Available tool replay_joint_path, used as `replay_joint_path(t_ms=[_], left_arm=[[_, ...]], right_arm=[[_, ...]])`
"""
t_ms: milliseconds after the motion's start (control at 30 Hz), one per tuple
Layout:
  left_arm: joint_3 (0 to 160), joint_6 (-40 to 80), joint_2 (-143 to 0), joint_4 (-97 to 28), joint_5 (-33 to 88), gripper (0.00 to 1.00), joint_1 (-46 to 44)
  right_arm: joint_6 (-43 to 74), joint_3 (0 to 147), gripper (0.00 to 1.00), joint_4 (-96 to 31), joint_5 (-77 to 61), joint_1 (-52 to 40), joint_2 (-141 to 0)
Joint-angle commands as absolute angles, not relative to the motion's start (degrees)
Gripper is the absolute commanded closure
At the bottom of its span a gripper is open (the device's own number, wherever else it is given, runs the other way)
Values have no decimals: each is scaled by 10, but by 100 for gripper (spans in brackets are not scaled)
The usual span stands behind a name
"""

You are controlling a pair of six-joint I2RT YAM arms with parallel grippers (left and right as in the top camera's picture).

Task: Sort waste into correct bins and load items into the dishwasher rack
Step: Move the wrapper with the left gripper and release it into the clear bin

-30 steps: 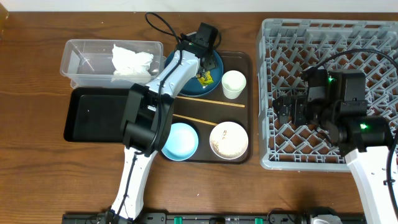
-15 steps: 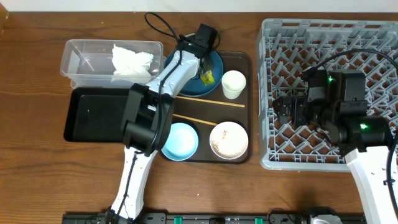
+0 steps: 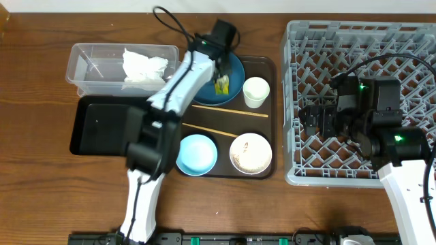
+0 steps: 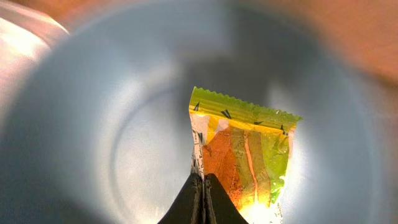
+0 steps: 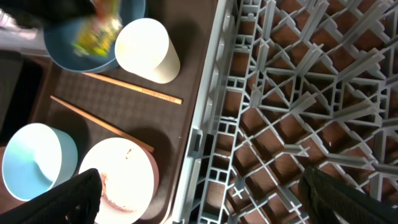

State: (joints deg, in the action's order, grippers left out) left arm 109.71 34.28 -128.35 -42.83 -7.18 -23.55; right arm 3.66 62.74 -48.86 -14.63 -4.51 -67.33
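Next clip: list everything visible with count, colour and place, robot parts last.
dishwasher rack: one, grey, far right.
brown tray: one, centre.
plate: one, dark blue, tray's back.
snack wrapper: one, yellow-orange, over plate.
cup: one, white, right of plate.
chopsticks: two, wooden, across tray.
light-blue bowl: one, tray's front left.
white bowl: one, tray's front right.
clear tub: one, back left.
tissue: one, white, in tub.
black tray: one, in front of tub.
left gripper: shut on wrapper.
right gripper: open, over rack.
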Motion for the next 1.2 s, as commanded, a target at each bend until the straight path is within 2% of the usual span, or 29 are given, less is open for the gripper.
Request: replay_joint_path(t_ms=[0, 167, 533, 600, 733, 867, 1033, 1167], left_arm=[[1103, 331, -1186, -437, -71, 94, -222], [1103, 334, -1145, -446, -75, 94, -181], [1089, 468, -1188, -479, -112, 93, -35], [1089, 473, -1197, -480, -111, 88, -21], [1089, 472, -1202, -494, -110, 62, -12], [1089, 472, -1202, -492, -110, 47, -12], [1093, 396, -1190, -492, -63, 46, -14], [1095, 253, -1164, -487, 71, 45, -28]], right_arm=[[38, 635, 1, -489, -153, -57, -669], [38, 635, 1, -489, -153, -57, -669], [38, 635, 1, -485, -153, -57, -669], [38, 635, 1, -485, -153, -57, -669], [38, 635, 1, -485, -155, -57, -669], [38, 635, 1, -480, -164, -57, -669], [38, 635, 1, -480, -166, -57, -669], [38, 635, 1, -477, -166, -57, -669]])
